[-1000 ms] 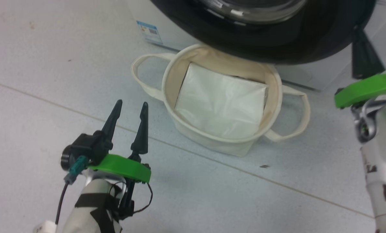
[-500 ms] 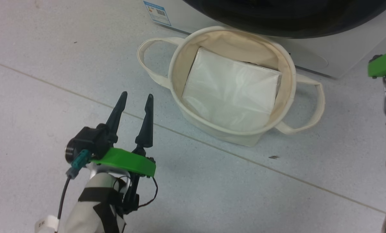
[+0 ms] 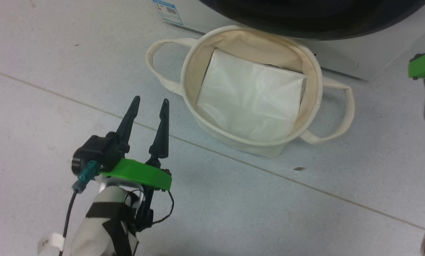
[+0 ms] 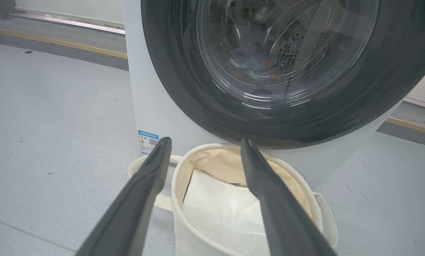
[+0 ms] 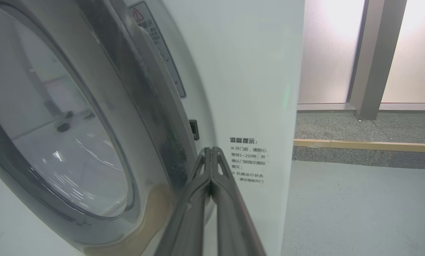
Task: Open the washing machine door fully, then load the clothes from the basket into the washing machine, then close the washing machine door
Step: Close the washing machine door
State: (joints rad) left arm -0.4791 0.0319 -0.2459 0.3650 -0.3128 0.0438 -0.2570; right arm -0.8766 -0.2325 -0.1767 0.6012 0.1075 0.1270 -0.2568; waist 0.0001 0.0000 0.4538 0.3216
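Shift of the head camera over the last second, not of the goods: basket (image 3: 234, 144) on the floor as before, just beside the washing machine (image 4: 145, 99), under the washing machine door (image 4: 184, 89). Left tool (image 3: 151, 100) unmoved, fingers apart, holding nothing. Right tool (image 5: 211, 151) pinched together, empty, tip at the door's rim. Looks like the closing step; latched or not, cannot tell. Count: one basket, two loop handles (image 3: 159, 67), one white liner sheet (image 3: 250, 97) alone inside. Clothes (image 4: 255, 64) behind the glass in the drum, one blue-and-orange heap, pieces impossible to count. Two tools.
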